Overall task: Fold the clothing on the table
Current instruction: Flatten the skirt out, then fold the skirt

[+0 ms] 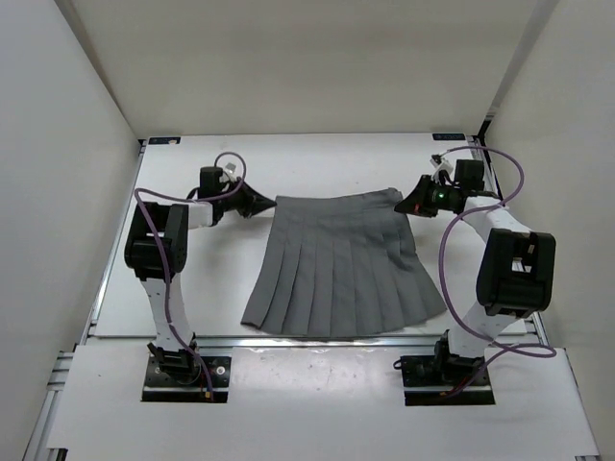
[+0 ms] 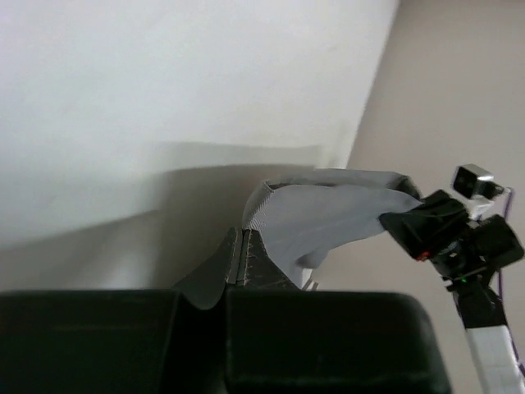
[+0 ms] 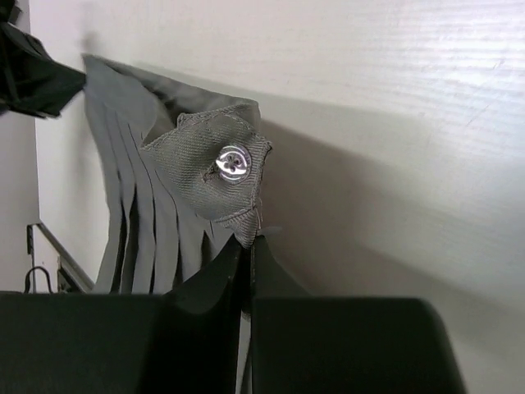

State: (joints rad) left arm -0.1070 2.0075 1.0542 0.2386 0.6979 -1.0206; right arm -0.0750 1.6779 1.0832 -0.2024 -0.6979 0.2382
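The clothing (image 1: 341,264) is a dark grey pleated skirt spread on the white table (image 1: 192,288), waistband at the far side, hem near the front rail. My left gripper (image 1: 267,204) is shut on the waistband's left corner (image 2: 267,205), fabric pinched between its fingertips. My right gripper (image 1: 407,204) is shut on the waistband's right corner, where a silver button (image 3: 233,162) shows on the folded tab (image 3: 213,176) just above the jaws. Pleats (image 3: 131,222) hang down to the left in the right wrist view. The opposite gripper (image 2: 435,226) appears across the garment in the left wrist view.
White walls (image 1: 58,144) enclose the table on the left, back and right. Metal rails (image 1: 307,341) run along the front edge, with both arm bases (image 1: 183,370) bolted just in front. Purple cables (image 1: 509,192) loop off each arm.
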